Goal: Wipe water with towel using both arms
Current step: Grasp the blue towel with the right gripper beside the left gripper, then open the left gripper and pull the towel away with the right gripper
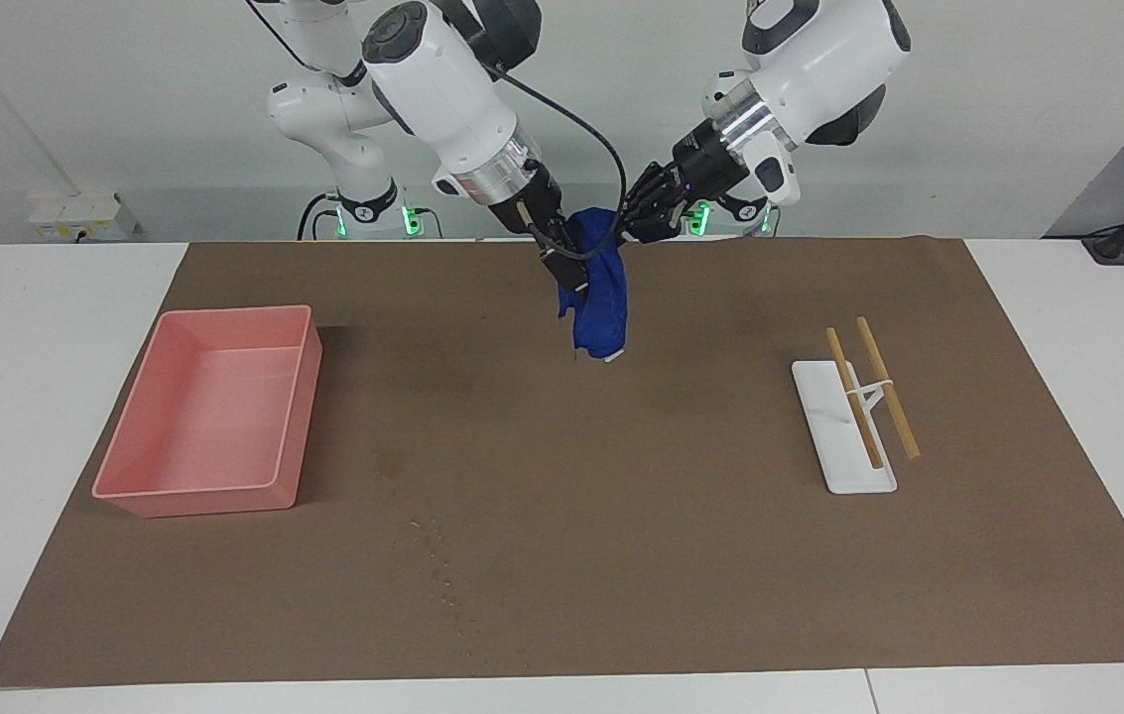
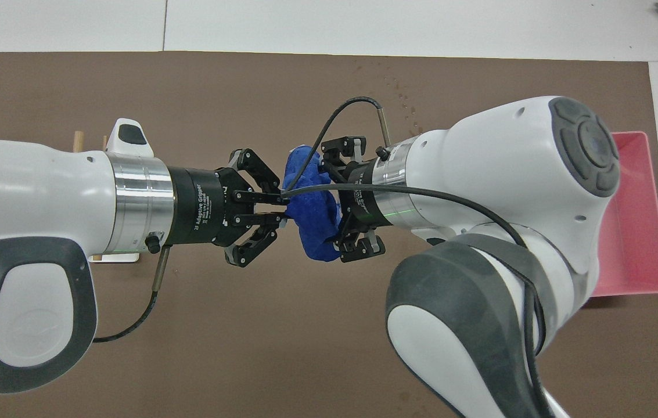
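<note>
On left pincer [image 2: 282, 206] body, "2F Adaptive Gripper"; fingertips pinching blue towel [image 2: 312, 217].

A brown mat [image 1: 621, 555] is spread over the white counter [image 1: 26, 416]. A pink tray [image 1: 209, 416] is set on the mat toward the right arm's end. A white stand [image 1: 839, 436] carrying two wooden sticks [image 1: 884, 397] is placed toward the left arm's end.

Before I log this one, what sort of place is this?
Most likely a robotics lab test bench: two glossy white robot arms bolted at a white table's edge, a brown mat laid out as workspace, and bare white walls with cabling.
</note>
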You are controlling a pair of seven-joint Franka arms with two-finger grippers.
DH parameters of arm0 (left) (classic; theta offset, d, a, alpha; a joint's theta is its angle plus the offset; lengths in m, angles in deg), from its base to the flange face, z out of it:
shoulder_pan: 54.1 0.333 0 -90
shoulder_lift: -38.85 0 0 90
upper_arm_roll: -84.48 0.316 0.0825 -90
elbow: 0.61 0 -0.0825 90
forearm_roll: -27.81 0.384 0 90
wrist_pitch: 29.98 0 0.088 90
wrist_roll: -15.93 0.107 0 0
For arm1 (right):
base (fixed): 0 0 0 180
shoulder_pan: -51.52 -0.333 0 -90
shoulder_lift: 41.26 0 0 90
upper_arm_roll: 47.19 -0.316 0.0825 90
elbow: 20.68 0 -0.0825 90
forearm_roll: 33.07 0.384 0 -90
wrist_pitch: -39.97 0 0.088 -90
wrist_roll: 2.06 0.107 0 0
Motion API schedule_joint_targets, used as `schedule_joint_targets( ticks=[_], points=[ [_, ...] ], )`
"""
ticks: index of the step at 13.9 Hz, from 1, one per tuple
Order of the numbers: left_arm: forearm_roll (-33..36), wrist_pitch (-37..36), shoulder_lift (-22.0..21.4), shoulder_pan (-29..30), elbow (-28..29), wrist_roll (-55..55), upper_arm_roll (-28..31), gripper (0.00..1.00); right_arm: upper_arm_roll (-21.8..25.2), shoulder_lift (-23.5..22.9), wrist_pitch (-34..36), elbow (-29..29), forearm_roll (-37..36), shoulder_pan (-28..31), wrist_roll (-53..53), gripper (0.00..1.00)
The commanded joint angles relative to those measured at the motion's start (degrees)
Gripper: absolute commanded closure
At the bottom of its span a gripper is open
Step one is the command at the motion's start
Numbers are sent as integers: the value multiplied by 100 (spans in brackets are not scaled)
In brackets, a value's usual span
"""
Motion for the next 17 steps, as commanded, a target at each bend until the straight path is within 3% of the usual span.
schedule_joint_targets(
  ticks=[1,7,12,13,14,16,17],
  points=[
    [-130,42,-285,-99,342,-101,89,100,-12,-144,-247,-134,8,55,59,0],
    [-130,165,-259,-107,307,-277,80,100,-12,-223,-468,-248,-1,90,-187,0],
    [-217,964,-180,-107,280,-373,72,100,-12,-136,-451,-2,-10,-24,-222,1],
    [-270,982,-180,-116,280,-373,72,100,-21,-118,-425,33,-10,-15,-249,9],
    [-271,974,-189,-168,280,-373,72,100,-12,-118,-416,33,8,-15,-257,23],
    [-262,965,-189,-230,298,-365,80,100,-21,-118,-407,16,104,28,-240,81],
    [-262,956,-189,-230,298,-365,80,100,-12,-135,-389,-11,157,55,-231,100]
  ],
)
